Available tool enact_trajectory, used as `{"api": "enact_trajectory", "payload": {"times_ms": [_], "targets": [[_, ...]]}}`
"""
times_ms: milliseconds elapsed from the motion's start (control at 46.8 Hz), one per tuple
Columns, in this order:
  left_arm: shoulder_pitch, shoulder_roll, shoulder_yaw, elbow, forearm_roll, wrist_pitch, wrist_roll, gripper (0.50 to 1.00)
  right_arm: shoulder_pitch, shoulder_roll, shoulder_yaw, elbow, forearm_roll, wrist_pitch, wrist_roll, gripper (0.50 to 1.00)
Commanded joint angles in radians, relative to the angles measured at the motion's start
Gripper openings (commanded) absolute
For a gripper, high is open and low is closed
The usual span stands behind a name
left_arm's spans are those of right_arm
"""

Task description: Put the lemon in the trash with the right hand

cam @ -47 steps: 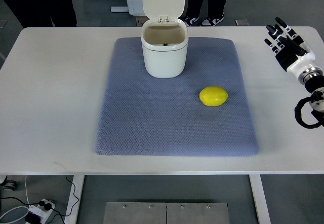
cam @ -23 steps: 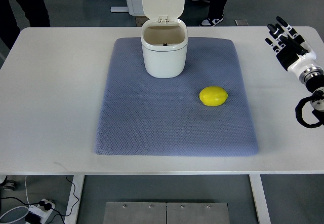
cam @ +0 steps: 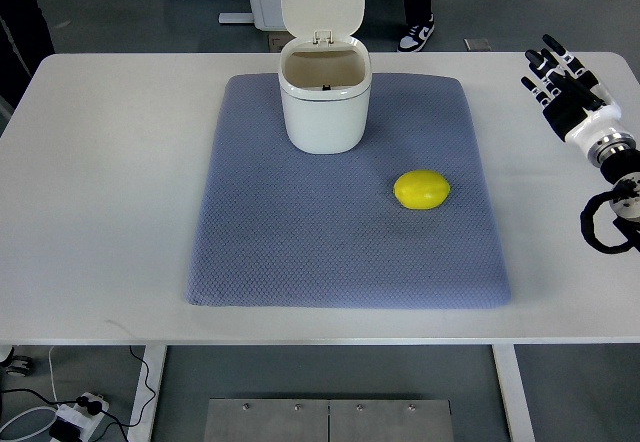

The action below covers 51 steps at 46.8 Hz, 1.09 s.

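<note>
- Top view: the lemon (cam: 421, 190) lies on the blue mat (cam: 300, 252), right of the open-lidded trash bin (cam: 322, 102).
- The right robot hand (cam: 560, 80) hovers over the bench (cam: 100, 182) at its right edge, fingers spread, holding nothing, well apart from the lemon.

Blue-grey mat (cam: 330, 232) lies on white table (cam: 110, 192).

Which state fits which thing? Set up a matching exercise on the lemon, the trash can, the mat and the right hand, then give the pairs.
Things:
1. lemon
2. trash can
3. mat
4. right hand

States:
A. lid flipped up, at the mat's far edge
B. fingers spread, over the table's right edge
C. blue-grey, flat on the white table
D. yellow, lying on the mat's right half

Pairs: 1-D, 2-A, 3-C, 4-B
</note>
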Motion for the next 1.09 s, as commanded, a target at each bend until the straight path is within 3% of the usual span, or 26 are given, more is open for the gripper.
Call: {"api": "enact_trajectory", "payload": {"times_ms": [0, 705, 1005, 1069], "targets": [[0.0, 0.0, 0.0, 0.0, 0.001, 0.0, 0.0, 1.0, -0.001, 0.001, -0.001, 0.0, 0.0, 0.0, 0.0, 1.0], [0.0, 0.0, 0.0, 0.0, -0.001, 0.0, 0.0, 1.0, -0.004, -0.008, 0.005, -0.001, -0.001, -0.003, 0.0, 1.0], [-0.002, 0.0, 0.0, 0.0, -0.001, 0.0, 0.0, 1.0, -0.011, 0.002, 0.009, 0.0, 0.005, 0.017, -0.02, 1.0], [0.0, 0.0, 0.0, 0.0, -0.001, 0.0, 0.0, 1.0, -0.011, -0.001, 0.005, 0.003, 0.0, 0.049, -0.018, 1.0]]}}
